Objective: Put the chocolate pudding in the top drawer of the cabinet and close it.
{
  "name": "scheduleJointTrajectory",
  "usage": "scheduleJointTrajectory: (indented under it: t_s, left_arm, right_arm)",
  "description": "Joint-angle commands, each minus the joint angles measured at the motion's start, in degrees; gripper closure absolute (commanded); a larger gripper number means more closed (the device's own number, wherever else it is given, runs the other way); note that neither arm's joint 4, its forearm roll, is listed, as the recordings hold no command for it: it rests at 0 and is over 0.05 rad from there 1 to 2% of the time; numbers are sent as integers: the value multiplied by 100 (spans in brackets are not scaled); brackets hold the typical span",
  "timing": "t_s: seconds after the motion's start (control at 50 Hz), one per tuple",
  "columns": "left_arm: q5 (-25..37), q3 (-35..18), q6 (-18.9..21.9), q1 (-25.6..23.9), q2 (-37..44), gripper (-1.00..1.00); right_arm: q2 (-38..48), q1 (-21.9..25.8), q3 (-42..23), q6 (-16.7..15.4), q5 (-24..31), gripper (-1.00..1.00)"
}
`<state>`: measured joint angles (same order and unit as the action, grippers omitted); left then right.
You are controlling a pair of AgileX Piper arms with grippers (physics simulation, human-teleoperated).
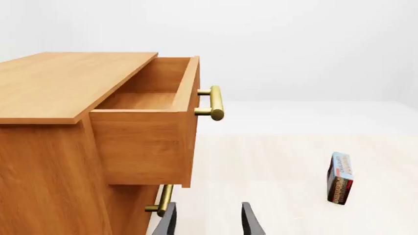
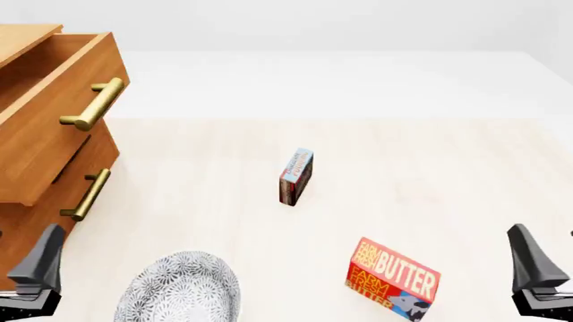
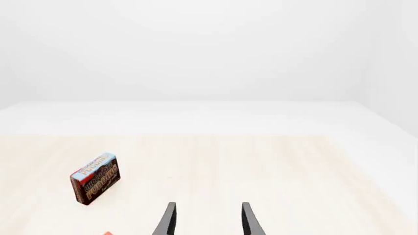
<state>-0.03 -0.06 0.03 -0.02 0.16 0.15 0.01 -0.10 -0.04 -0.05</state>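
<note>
The chocolate pudding (image 2: 296,176) is a thin brown and red box with a pale blue top, standing on edge mid-table; it also shows as the chocolate pudding (image 1: 339,177) and the chocolate pudding (image 3: 95,178) in the wrist views. The cabinet (image 2: 36,201) stands at the left with its top drawer (image 2: 54,114) pulled out and nothing inside, seen as the top drawer (image 1: 151,117) from the left wrist. My left gripper (image 1: 207,223) is open near the cabinet's lower front. Well apart from the pudding, my right gripper (image 3: 206,220) is open at the near right.
A red butter box (image 2: 394,278) lies near the front, right of centre. A patterned grey bowl (image 2: 184,288) sits at the front left. The lower drawer's brass handle (image 2: 88,194) juts out beside my left gripper.
</note>
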Motion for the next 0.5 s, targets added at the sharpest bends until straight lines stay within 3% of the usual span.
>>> scheduleJointTrajectory:
  t_s: [0.02,0.4,0.46,0.5]
  left_arm:
    - [7,-10,-5,5,22,-100]
    - [48,-59,209,-51,136,-100]
    - [294,-435,60,-17,-2,-100]
    - [548,-741,176,-94,10,-100]
  right_arm:
    - [21,2,-15,-9,-7,-100]
    - [22,2,-16,-10,-8,-100]
    - [23,2,-16,-10,-8,-100]
    - [24,2,-16,-10,-9,-100]
